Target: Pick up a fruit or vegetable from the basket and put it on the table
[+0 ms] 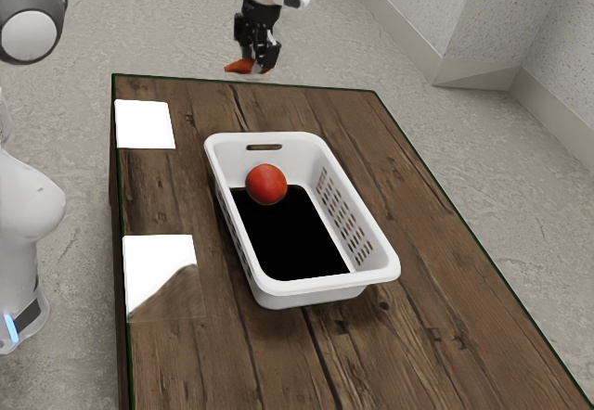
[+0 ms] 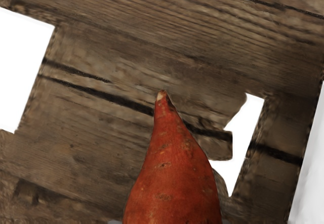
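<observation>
Exterior view reads bright, light soft and even; I can't tell the source. White patches [image 1: 145, 124] on the table [image 1: 445, 308] are blown flat white, one with a ragged cut edge in my wrist view. Basket [image 1: 325, 286] bottom crushes to solid black. Soft shadow hugs its base. Thin green fringe runs along the table edge. Wrist view looks dimmer on the wood, muted light on the sweet potato [image 2: 172, 178].

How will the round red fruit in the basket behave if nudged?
The red fruit looks nearly spherical, so it should roll easily. Its smooth, faintly glossy skin may make it slippery to grip. It probably won't roll far, though: the basket walls it in all around.
</observation>
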`<state>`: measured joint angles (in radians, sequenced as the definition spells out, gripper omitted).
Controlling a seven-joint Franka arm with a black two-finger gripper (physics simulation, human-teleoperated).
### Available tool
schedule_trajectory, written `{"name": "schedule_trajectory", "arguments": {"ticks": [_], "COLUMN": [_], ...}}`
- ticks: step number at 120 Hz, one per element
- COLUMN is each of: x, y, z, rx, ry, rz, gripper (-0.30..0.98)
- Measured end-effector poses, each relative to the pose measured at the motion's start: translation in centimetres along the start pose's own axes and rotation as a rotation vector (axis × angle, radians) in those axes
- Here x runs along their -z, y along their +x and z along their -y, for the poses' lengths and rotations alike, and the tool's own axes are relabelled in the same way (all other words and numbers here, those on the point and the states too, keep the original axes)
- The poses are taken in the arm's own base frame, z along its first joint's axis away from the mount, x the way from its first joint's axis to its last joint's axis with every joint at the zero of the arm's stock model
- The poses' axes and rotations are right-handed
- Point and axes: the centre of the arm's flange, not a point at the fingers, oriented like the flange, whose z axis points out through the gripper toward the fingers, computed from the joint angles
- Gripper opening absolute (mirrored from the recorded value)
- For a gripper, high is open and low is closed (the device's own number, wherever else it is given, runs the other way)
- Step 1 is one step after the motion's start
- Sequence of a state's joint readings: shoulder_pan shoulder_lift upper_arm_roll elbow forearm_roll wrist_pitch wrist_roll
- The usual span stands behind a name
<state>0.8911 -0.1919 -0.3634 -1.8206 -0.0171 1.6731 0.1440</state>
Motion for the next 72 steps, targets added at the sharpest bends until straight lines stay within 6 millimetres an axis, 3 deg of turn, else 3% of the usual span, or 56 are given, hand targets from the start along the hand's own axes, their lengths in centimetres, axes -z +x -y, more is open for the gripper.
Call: {"name": "schedule_trajectory", "arguments": {"ticks": [14, 24, 31, 38, 54, 72], "x": [-1.5, -5.2, -6.4, -6.7, -6.5, -6.3], "y": [-0.5, -0.8, -1.0, -1.0, -0.8, -0.6], "z": [2.5, 4.1, 5.4, 5.8, 5.6, 5.6], "rx": [0.051, 0.081, 0.108, 0.115, 0.111, 0.093], "ry": [-0.009, -0.028, -0.036, -0.037, -0.039, -0.046], "rz": [0.053, 0.111, 0.122, 0.120, 0.106, 0.093], "gripper": [0.15, 0.15, 0.14, 0.19, 0.49, 0.61]}}
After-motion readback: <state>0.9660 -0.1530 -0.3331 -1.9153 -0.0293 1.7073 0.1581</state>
